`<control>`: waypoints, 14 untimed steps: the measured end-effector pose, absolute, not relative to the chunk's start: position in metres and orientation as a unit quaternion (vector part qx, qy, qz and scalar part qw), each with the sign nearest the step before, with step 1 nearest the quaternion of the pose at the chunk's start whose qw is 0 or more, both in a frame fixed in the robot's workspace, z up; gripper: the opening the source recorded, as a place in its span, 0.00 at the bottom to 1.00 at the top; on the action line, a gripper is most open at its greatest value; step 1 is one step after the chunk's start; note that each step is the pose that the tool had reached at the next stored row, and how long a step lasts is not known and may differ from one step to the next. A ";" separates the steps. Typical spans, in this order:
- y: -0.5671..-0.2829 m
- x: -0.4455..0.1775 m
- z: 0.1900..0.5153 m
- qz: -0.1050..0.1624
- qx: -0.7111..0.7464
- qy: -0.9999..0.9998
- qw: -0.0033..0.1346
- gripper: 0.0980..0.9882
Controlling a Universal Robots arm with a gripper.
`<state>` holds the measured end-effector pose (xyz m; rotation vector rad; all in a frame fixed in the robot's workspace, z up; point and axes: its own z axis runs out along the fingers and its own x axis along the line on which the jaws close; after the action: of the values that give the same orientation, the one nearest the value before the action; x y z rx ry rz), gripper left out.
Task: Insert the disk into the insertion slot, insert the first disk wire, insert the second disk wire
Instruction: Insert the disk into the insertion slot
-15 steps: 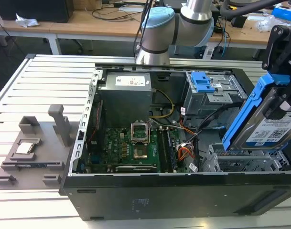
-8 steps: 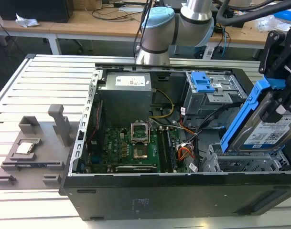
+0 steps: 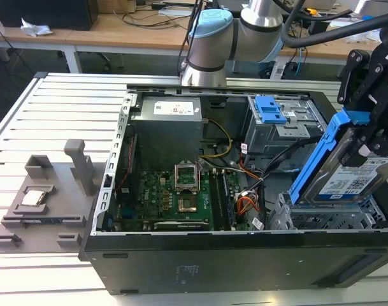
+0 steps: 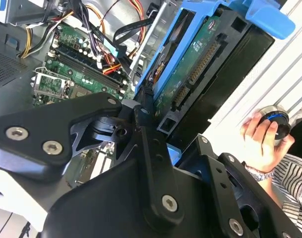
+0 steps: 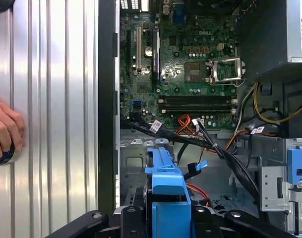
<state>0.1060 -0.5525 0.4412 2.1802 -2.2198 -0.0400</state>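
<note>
One disk (image 3: 353, 182), one computer case (image 3: 181, 274), one motherboard (image 3: 174, 197), one hand (image 5: 4, 129).

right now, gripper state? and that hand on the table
gripper: shut on the hard drive
person's hand: resting on a small round object

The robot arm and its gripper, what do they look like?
The arm is silver-grey tubing with pale blue joint caps, with a thick black hose beside it. The gripper is black, built of jointed link bars fastened with silver screws.
</note>
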 end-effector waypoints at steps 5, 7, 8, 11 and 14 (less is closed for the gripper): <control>-0.549 0.106 0.436 -0.013 0.701 -0.713 0.015 0.30; -0.549 0.105 0.434 -0.013 0.701 -0.713 0.015 0.30; -0.549 0.105 0.434 -0.013 0.701 -0.713 0.015 0.30; -0.549 0.105 0.430 -0.013 0.701 -0.713 0.015 0.30; -0.549 0.105 0.423 -0.013 0.701 -0.713 0.015 0.30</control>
<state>0.1052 -0.5487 0.4229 2.1803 -2.2199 -0.0402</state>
